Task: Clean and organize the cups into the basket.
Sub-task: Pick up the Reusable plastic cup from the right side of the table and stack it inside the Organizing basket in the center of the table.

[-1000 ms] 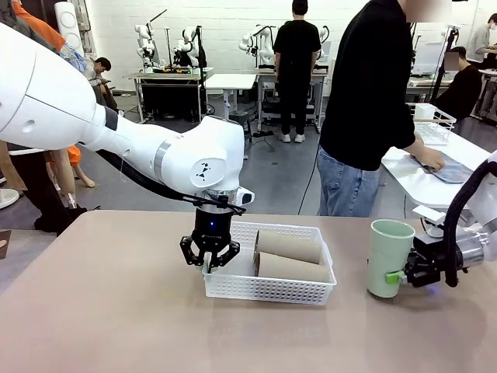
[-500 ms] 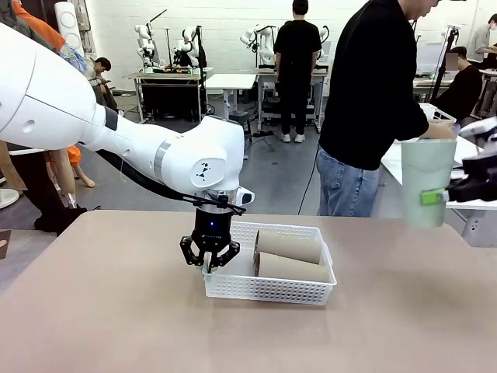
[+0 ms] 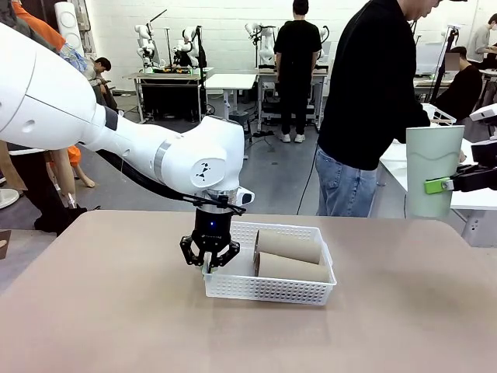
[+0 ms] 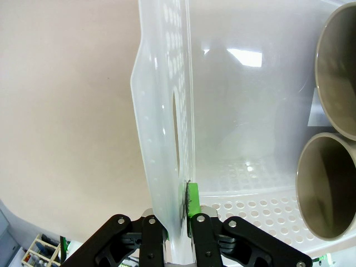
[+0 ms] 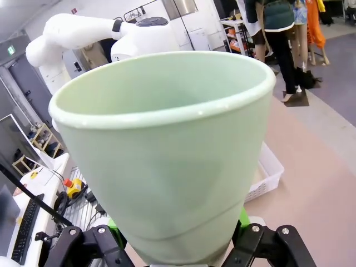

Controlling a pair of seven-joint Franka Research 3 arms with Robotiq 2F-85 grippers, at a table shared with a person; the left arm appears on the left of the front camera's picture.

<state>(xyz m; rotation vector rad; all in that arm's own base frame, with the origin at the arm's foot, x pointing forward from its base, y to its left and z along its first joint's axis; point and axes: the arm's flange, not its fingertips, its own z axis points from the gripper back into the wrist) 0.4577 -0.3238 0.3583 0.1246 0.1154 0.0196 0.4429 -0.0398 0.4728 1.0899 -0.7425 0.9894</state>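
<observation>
Two taupe cups (image 3: 289,246) are lying in place, we are judging; third is waiting to go in. Wide tabletop (image 3: 116,311) is carrying basket (image 3: 268,292) near middle. It is holding both on their sides, side by side, mouths toward left claw (image 3: 210,264); bare floor is showing beside them. Off at far right, mint cup (image 3: 433,167) is hanging upright in air, well apart from basket, right claw (image 3: 449,184) clamping its lower body. Left claw is pinching together on basket's left wall.

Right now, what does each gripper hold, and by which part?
Left gripper is shut on the basket's left end wall, at the rim; right gripper holds the mint cup upright by its lower sides.
</observation>
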